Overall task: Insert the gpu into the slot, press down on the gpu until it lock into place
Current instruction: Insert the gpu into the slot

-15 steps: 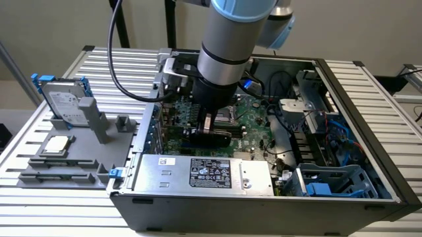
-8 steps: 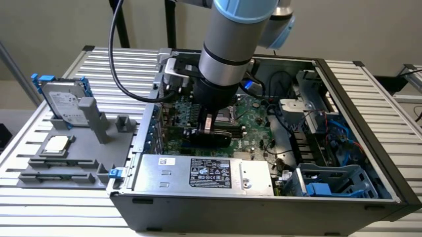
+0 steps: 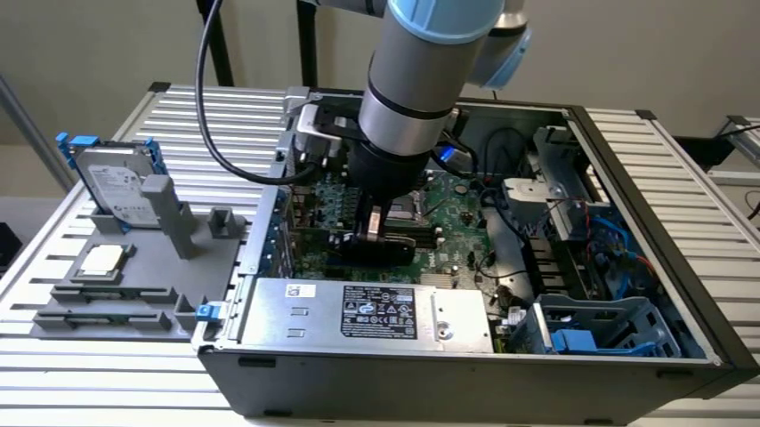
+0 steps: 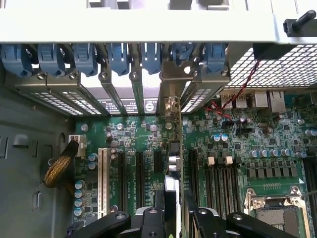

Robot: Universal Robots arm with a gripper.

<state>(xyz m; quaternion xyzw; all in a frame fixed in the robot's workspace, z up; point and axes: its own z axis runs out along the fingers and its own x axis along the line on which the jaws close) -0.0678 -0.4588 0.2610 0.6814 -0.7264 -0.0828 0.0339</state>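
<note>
The gpu (image 3: 380,253) is a thin black card standing on edge over the green motherboard (image 3: 457,222) inside the open PC case. My gripper (image 3: 377,233) reaches down from the arm and is shut on the card's upper edge. In the wrist view the gpu (image 4: 171,196) runs edge-on between my two black fingers (image 4: 148,220), with my gripper (image 4: 174,218) straddling it. Its metal bracket (image 4: 170,99) stands against the case's rear slot openings. The slot is hidden beneath the card; black expansion slots (image 4: 138,173) lie parallel on either side.
A silver power supply (image 3: 368,311) with a white label sits at the case's near wall. Memory slots (image 4: 223,178) and the CPU socket (image 4: 277,208) flank the card. Blue retention clips (image 4: 119,57) line the rear. A hard drive (image 3: 113,182) rests on a grey fixture outside the case.
</note>
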